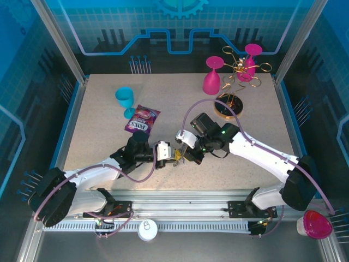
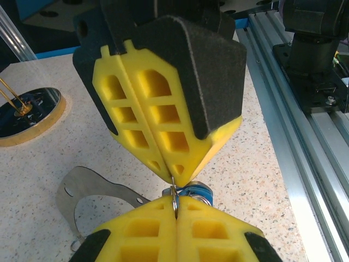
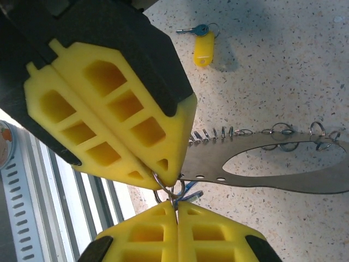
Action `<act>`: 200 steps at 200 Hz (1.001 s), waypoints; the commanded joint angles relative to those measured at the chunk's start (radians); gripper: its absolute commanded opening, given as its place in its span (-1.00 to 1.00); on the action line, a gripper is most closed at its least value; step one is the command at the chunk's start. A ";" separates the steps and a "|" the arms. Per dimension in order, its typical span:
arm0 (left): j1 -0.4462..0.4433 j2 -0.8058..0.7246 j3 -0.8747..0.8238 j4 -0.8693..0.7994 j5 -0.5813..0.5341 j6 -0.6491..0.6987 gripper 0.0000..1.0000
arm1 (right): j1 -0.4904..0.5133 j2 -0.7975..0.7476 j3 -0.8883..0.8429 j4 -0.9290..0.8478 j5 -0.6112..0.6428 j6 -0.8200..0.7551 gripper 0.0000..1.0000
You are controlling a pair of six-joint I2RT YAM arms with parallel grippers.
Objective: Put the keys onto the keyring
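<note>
Both sets of fingers are clamped shut, nose to nose. The left gripper and right gripper pinch the same small ring, with the blue key mostly hidden behind the pads. I can't tell whether that ring is the key's own or one of the keyring's — its plate hangs in the air just beside, with its far end cut off and the yellow key lying apart.

2 keys, 1 keyring, 3 pink glasses, 1 teal cup, 1 snack bag.
</note>
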 commanded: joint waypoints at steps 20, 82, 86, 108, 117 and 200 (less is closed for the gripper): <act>-0.037 -0.040 -0.028 0.023 0.060 0.071 -1.00 | -0.020 0.009 0.028 0.049 0.058 0.080 -1.00; -0.042 -0.055 -0.048 0.052 0.055 0.092 -1.00 | -0.039 0.005 0.016 0.076 0.021 0.122 -1.00; -0.044 -0.057 -0.050 0.057 0.050 0.094 -1.00 | -0.040 0.005 0.016 0.078 0.018 0.125 -1.00; -0.050 -0.068 -0.063 0.070 0.032 0.107 -1.00 | -0.046 0.003 0.015 0.080 0.009 0.137 -1.00; -0.053 -0.071 -0.064 0.069 0.027 0.114 -1.00 | -0.047 0.005 0.015 0.079 0.010 0.140 -1.00; -0.058 -0.069 -0.074 0.123 0.001 0.076 -1.00 | -0.054 -0.008 -0.003 0.090 -0.081 0.131 -0.59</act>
